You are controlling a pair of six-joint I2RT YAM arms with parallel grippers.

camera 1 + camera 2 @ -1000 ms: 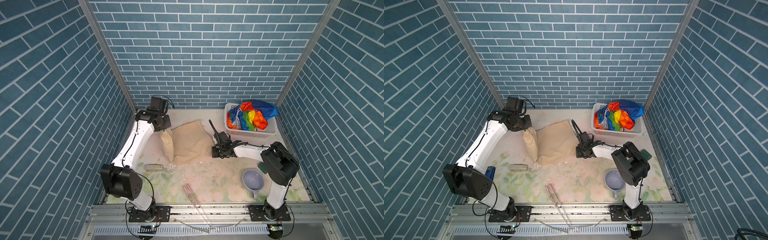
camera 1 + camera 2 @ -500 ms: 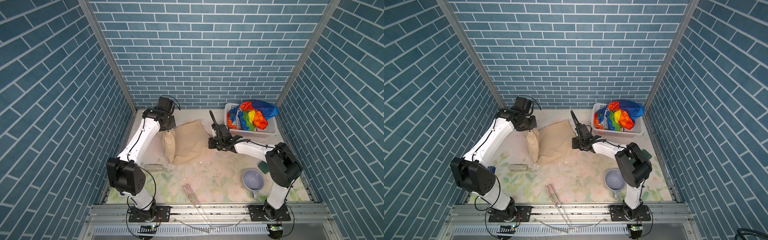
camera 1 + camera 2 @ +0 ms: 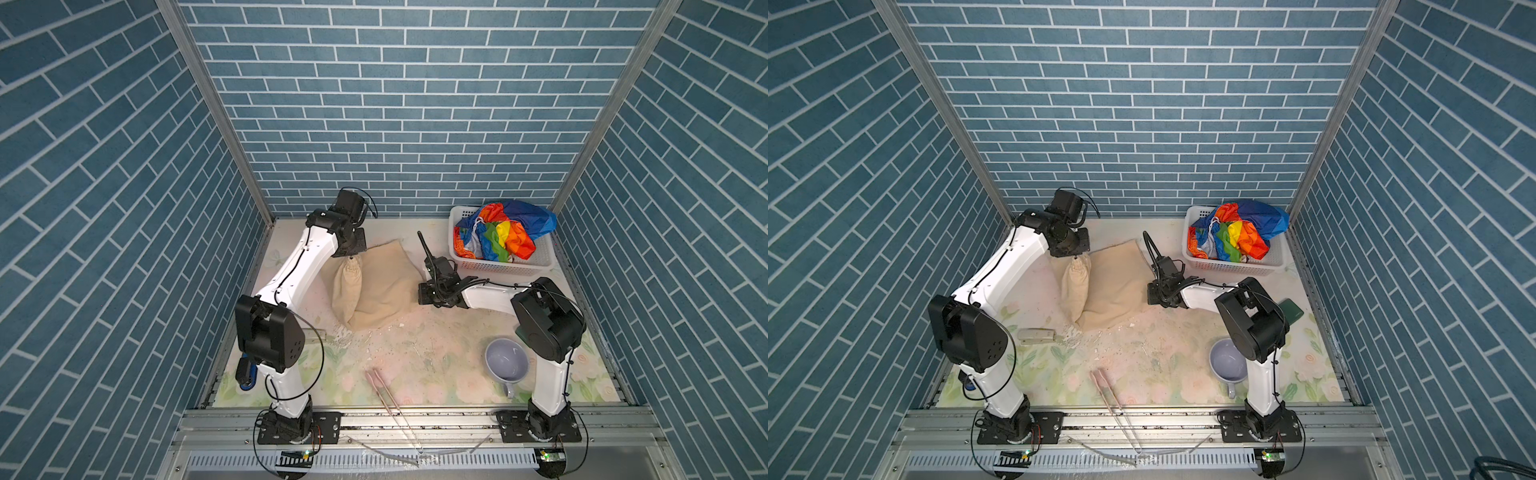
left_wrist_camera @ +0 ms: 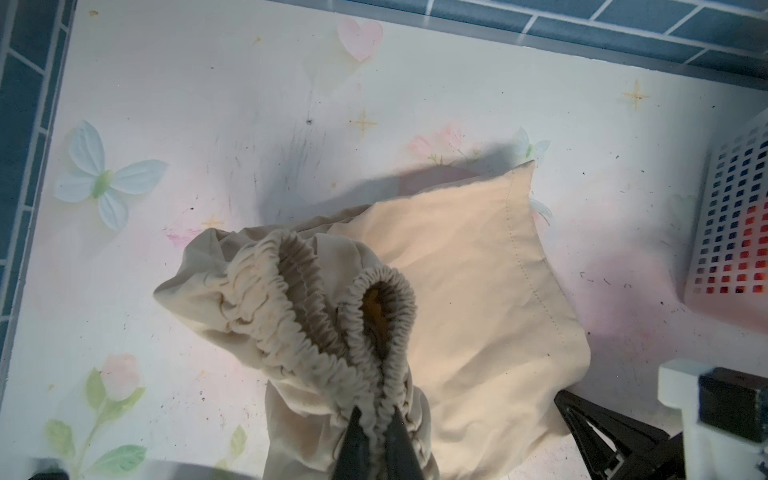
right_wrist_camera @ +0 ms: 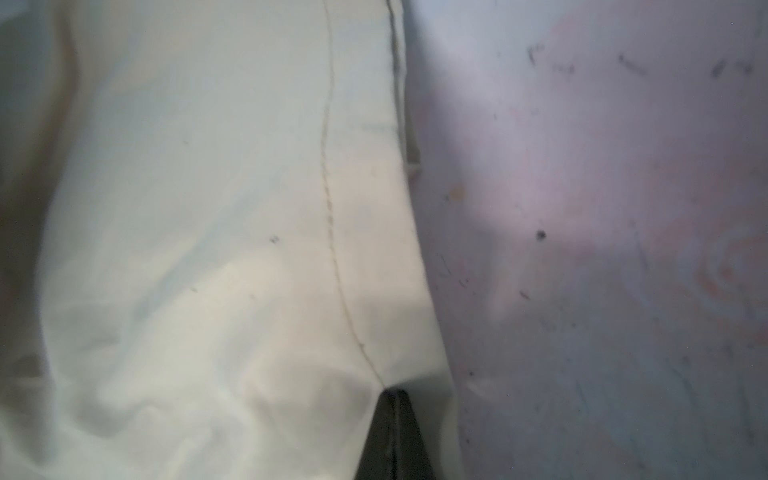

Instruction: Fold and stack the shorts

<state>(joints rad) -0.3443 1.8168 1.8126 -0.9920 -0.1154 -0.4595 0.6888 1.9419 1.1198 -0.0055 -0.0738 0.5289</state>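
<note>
Elbows bent; left end effector (image 4: 375,420) pinches beige shorts (image 4: 478,291) waistband; right end effector (image 5: 394,399), hem.

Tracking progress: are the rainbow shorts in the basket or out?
In. The rainbow shorts lie crumpled inside the white basket, spilling over its rim.

Basket (image 3: 498,269): white plastic with small holes, in the far right corner of the table.
Mug (image 3: 1227,362): pale purple, on the near right, handle toward the front edge.
Chopsticks (image 3: 383,387): a pink pair, close together, front middle.
Oblong piece (image 3: 1037,336): cream, flat, on the left side; white crumbs (image 3: 1073,337) just beside it.
Green piece (image 3: 1292,311): dark, flat, partly hidden, right side.
Table cover (image 3: 436,353): pale, with flower print.
</note>
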